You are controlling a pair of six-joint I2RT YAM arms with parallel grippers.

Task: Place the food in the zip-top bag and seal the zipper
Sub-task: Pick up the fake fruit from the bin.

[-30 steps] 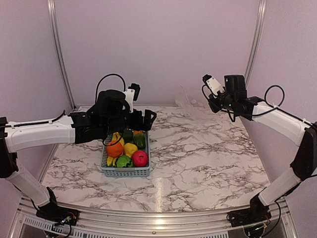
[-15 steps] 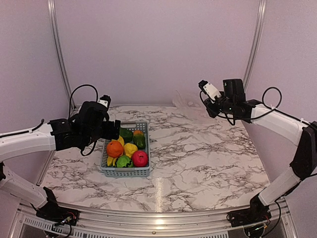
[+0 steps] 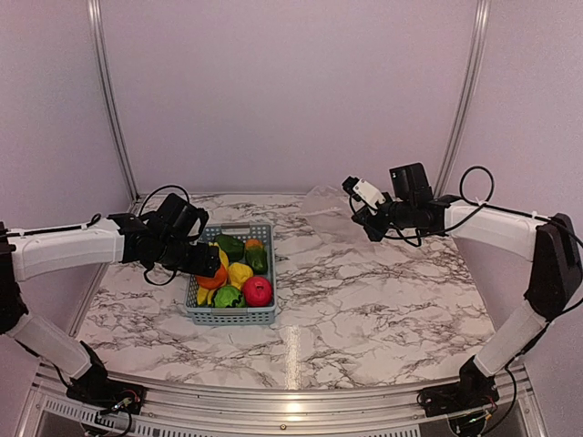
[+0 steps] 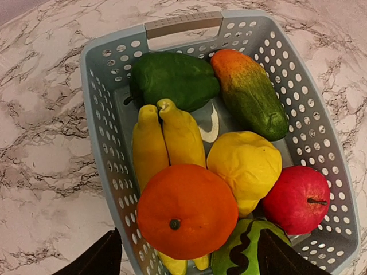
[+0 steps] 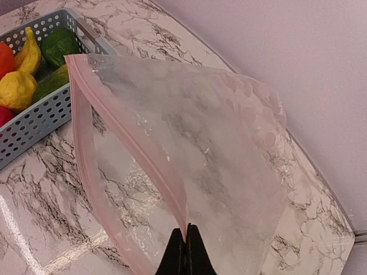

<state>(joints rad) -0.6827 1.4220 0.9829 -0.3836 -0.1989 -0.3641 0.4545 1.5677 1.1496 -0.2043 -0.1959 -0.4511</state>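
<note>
The food lies in a grey-blue basket (image 4: 103, 114): an orange (image 4: 186, 209), bananas (image 4: 166, 143), a red apple (image 4: 295, 200), a striped melon (image 4: 246, 252), a dark green pepper (image 4: 172, 80) and a yellow fruit (image 4: 243, 163). My left gripper (image 4: 189, 260) hangs open just above the orange, one finger on each side and not touching it. My right gripper (image 5: 186, 232) is shut on the upper mouth edge of the zip-top bag (image 5: 218, 166) and holds it off the table. The bag's mouth gapes toward the basket. Its pink zipper (image 5: 129, 137) runs along both lips.
The basket (image 3: 232, 316) stands left of centre on the marble table, with the left gripper (image 3: 202, 259) at its left rim. The bag (image 3: 323, 205) hangs with the right gripper (image 3: 355, 214) at the back right. Walls and metal posts close the back and sides.
My left arm has swung down from high behind the basket to just over the orange, jaws narrowing a little. The right arm has carried the bag leftward and lower.
</note>
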